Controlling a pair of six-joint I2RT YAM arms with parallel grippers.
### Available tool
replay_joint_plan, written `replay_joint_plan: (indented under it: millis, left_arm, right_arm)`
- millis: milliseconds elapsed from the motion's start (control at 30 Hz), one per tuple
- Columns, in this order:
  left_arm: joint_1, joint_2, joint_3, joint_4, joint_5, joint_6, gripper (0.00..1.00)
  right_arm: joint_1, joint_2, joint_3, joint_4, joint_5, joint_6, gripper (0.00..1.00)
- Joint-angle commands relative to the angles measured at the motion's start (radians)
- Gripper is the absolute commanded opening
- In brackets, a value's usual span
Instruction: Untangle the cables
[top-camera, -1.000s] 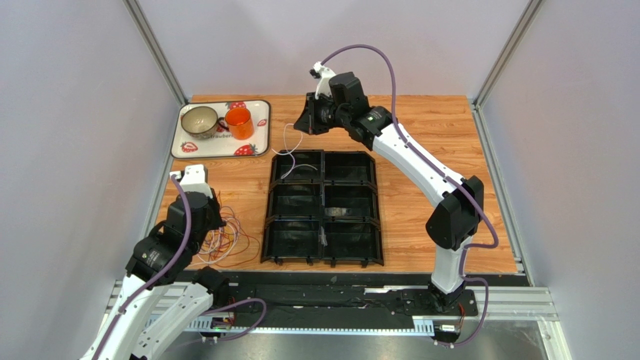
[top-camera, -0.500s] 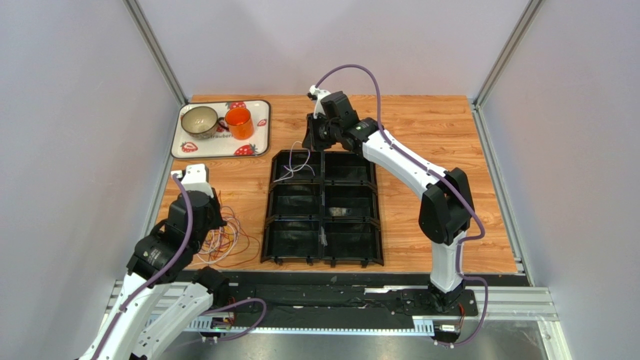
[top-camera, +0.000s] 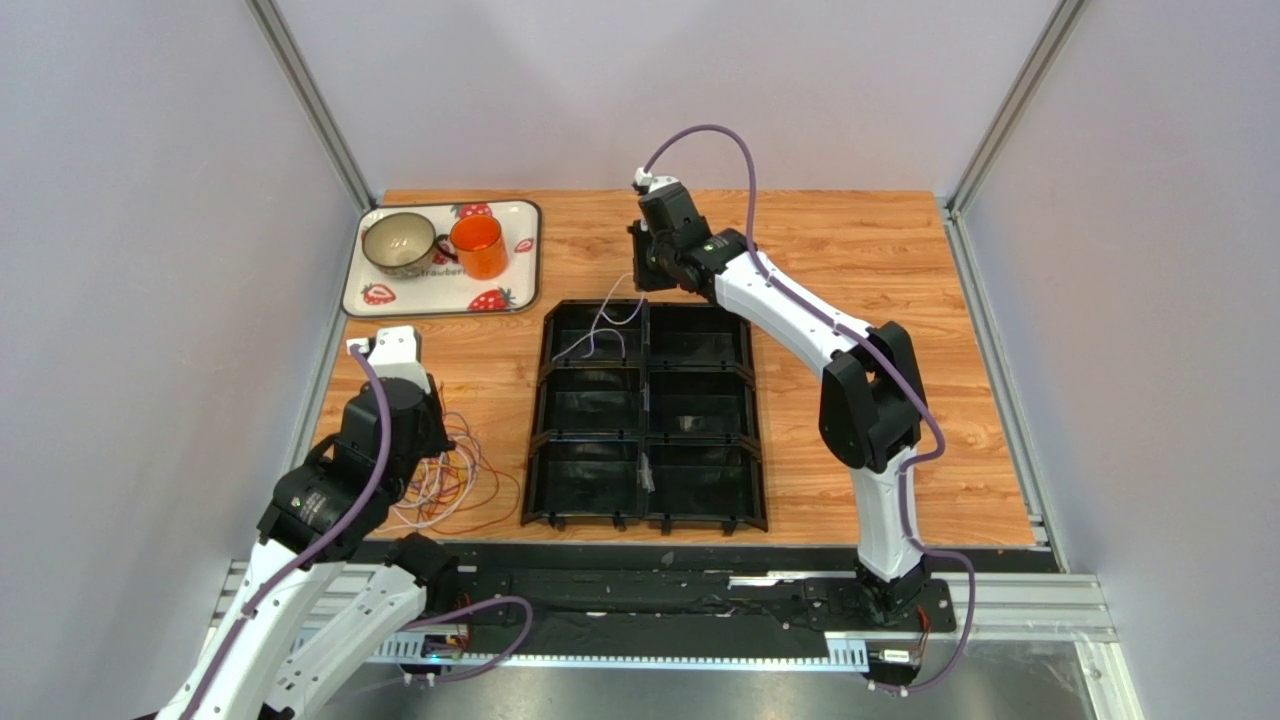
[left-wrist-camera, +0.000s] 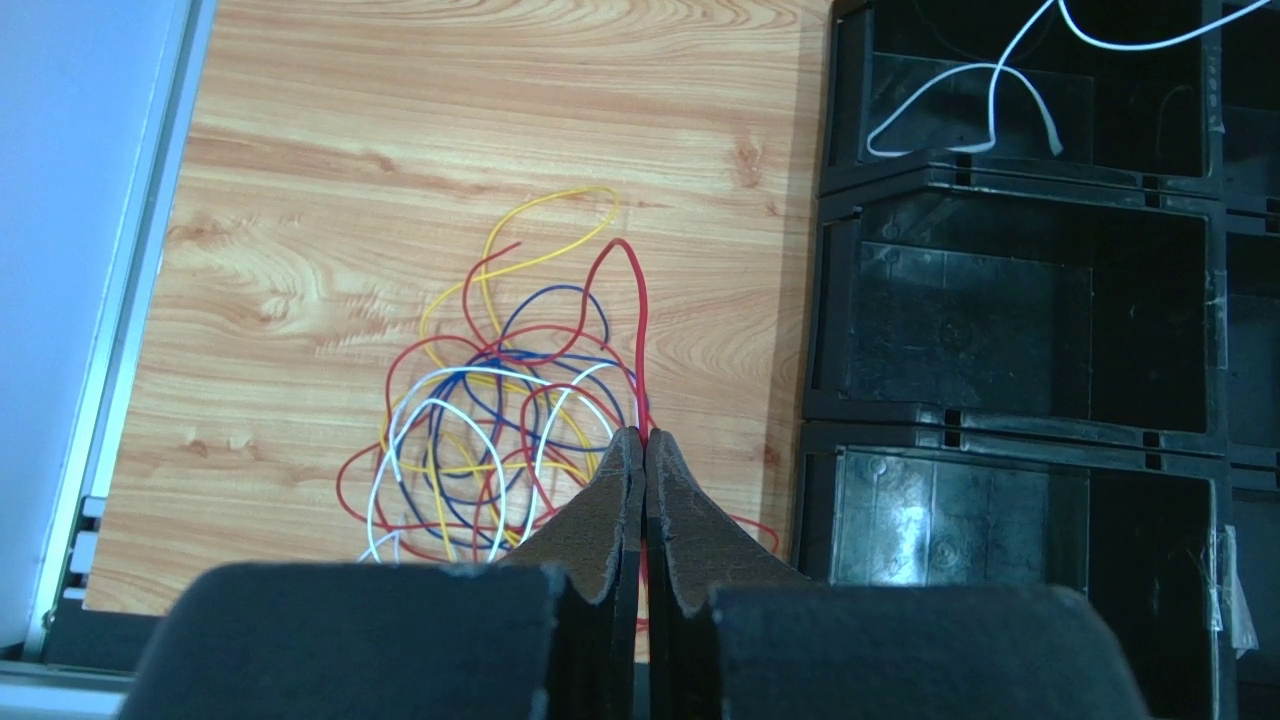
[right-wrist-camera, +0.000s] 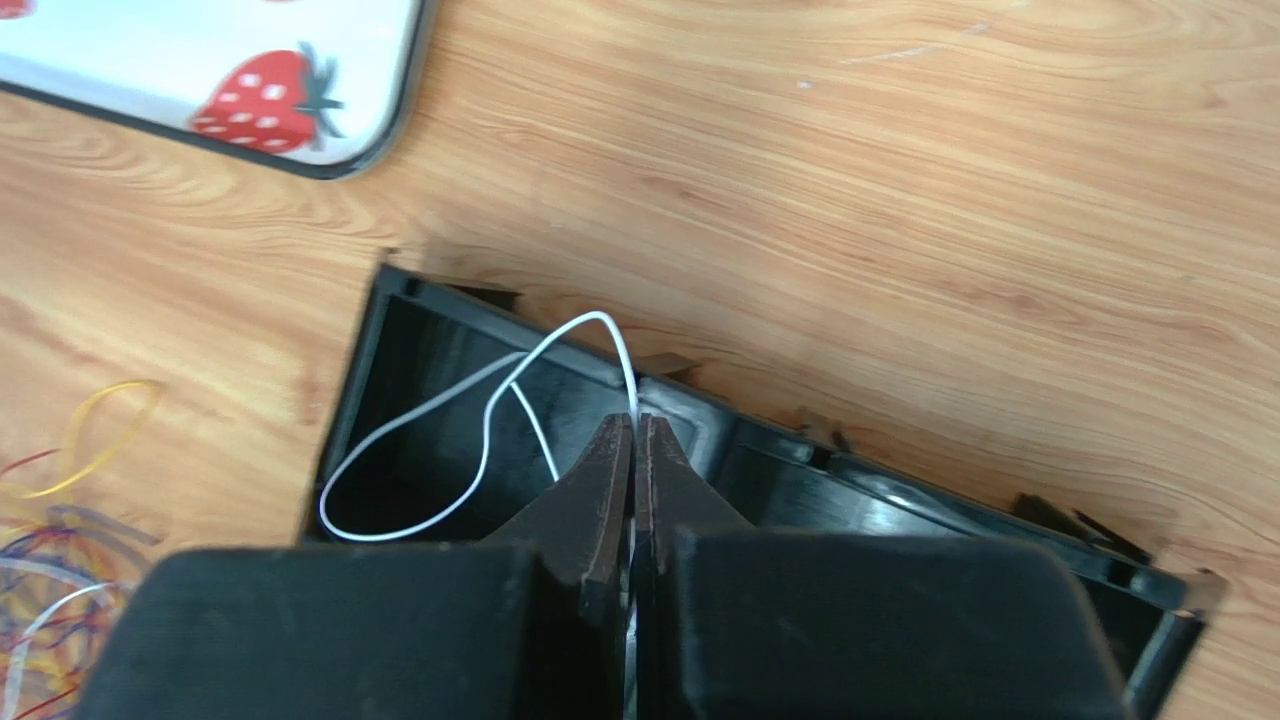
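The right gripper (right-wrist-camera: 631, 428) is pressed shut on a white wire (right-wrist-camera: 598, 317). The wire rises from the fingertips in a small arch toward 12 o'clock. It then falls away toward 8 o'clock and curls into a loose loop inside the far left compartment of a black tray (top-camera: 645, 435). In the overhead view this gripper hangs over the tray's far rim. The tray has two columns of three compartments and lies at the middle of the wooden table (left-wrist-camera: 451, 120).

The left gripper (left-wrist-camera: 645, 440) is also closed, with no gap between its fingers. A red wire (left-wrist-camera: 642, 345) runs straight into the seam at their tips. It climbs toward 12 o'clock, bends over, and drops back into the tangle of wires (left-wrist-camera: 481, 435). This knot of red, white, yellow and blue loops lies on the bare table at 8 o'clock from the black tray, near its left wall.

At 10 o'clock from the black tray sits a strawberry tray (right-wrist-camera: 226, 60) carrying a pale cup (top-camera: 400, 240) and an orange cup (top-camera: 478, 245) side by side.
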Motion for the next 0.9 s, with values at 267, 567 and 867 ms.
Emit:
replay_joint_plan:
  millis: [267,567,867]
  left_arm:
    - [0.006,0.025,0.012,0.030,-0.001,-0.006,0.00]
    - [0.013,0.030,0.014,0.030,0.004,-0.004,0.00]
    - [0.013,0.031,0.014,0.033,0.007,-0.004,0.00]
  right_arm:
    - [0.005,-0.093,-0.031,0.025,0.057,-0.117,0.00]
    - [0.048,-0.064,-0.189,0.151,-0.207,-0.061,0.00]
    - [0.078,-0.014,-0.169,0.147,-0.126,-0.054,0.00]
